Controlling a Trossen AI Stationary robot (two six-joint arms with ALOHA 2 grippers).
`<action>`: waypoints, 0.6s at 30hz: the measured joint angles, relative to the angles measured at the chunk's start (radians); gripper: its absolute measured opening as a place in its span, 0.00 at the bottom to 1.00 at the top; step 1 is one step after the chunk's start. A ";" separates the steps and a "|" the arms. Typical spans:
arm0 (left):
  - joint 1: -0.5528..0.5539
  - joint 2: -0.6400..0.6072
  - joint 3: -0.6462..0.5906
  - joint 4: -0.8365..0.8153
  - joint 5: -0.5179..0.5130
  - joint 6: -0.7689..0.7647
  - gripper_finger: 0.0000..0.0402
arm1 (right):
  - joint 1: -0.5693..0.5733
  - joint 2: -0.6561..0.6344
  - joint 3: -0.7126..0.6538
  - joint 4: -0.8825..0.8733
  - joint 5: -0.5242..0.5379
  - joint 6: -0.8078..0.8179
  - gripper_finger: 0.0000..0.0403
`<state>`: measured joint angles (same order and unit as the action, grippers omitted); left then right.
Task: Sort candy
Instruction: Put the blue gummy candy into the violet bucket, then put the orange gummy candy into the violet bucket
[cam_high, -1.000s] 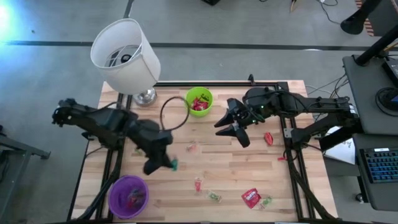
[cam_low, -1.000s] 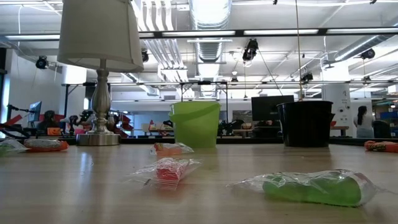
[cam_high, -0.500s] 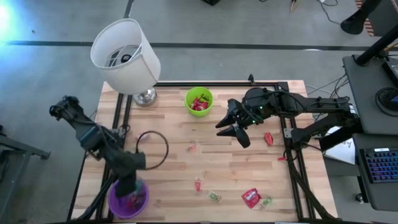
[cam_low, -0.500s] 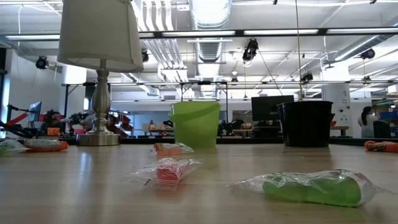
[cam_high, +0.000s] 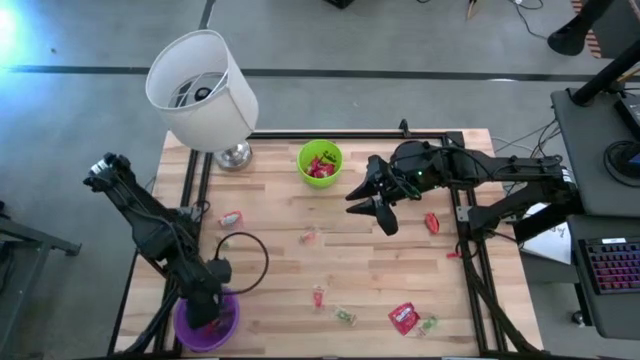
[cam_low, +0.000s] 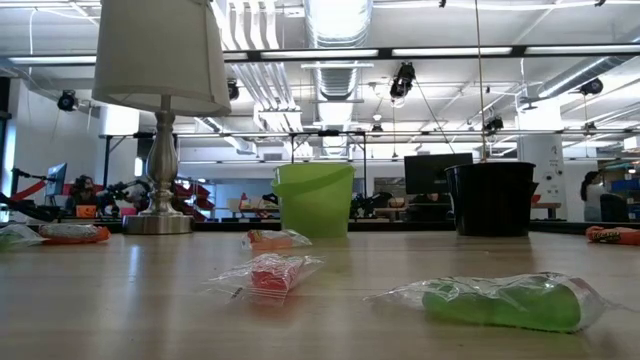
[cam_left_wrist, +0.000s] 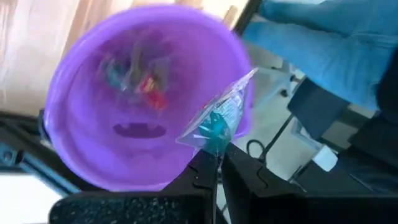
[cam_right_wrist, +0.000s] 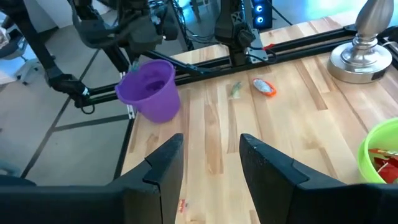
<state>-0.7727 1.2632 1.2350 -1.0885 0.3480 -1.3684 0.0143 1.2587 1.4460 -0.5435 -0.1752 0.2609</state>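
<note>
A teal candy in a clear wrapper (cam_left_wrist: 216, 121) is pinched between the fingers of the left gripper (cam_left_wrist: 214, 163), which are pressed together on the wrapper's lower edge. The candy hangs right over the purple cup (cam_left_wrist: 74, 93), which stands at the near left corner of the table (cam_high: 400, 270); a few wrapped pieces, one red, lie blurred at the bottom of that cup. In the high view the left gripper (cam_high: 210, 300) is above the purple cup (cam_high: 190, 330).

More candy lies loose on the wood: an orange-red piece (cam_high: 231, 217) near the left edge, a small pink one (cam_high: 310, 237) in the middle, another pink one (cam_high: 319, 296) nearer the front with a green one (cam_high: 346, 317) just beside it, a red flat packet (cam_high: 403, 317) with a green piece (cam_high: 429, 324) next to it near the front right, and a red piece (cam_high: 431, 222) by the right rail. The green cup (cam_high: 320, 162) at the back of the table holds red and green sweets.

The right gripper (cam_high: 377, 200) hangs above the table just to the right of the green cup, its fingers (cam_right_wrist: 165, 163) spread apart with nothing between them.

A lamp (cam_high: 203, 92) stands at the back left corner. In the low view a black cup (cam_low: 491, 198) stands to the right of the green cup (cam_low: 314, 198)
</note>
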 joint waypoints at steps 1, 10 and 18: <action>0.000 0.000 -0.011 -0.002 0.011 -0.010 0.00 | 0.000 0.000 0.000 0.000 0.001 0.000 0.37; 0.000 0.026 -0.018 0.000 0.029 -0.024 0.13 | 0.000 0.012 0.000 -0.001 0.002 -0.009 0.38; 0.001 0.033 0.020 -0.042 -0.219 0.062 0.24 | 0.000 0.050 0.000 -0.007 0.003 -0.229 0.36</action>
<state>-0.7716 1.2961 1.2547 -1.1309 0.1293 -1.3065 0.0143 1.3090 1.4456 -0.5505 -0.1722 0.0318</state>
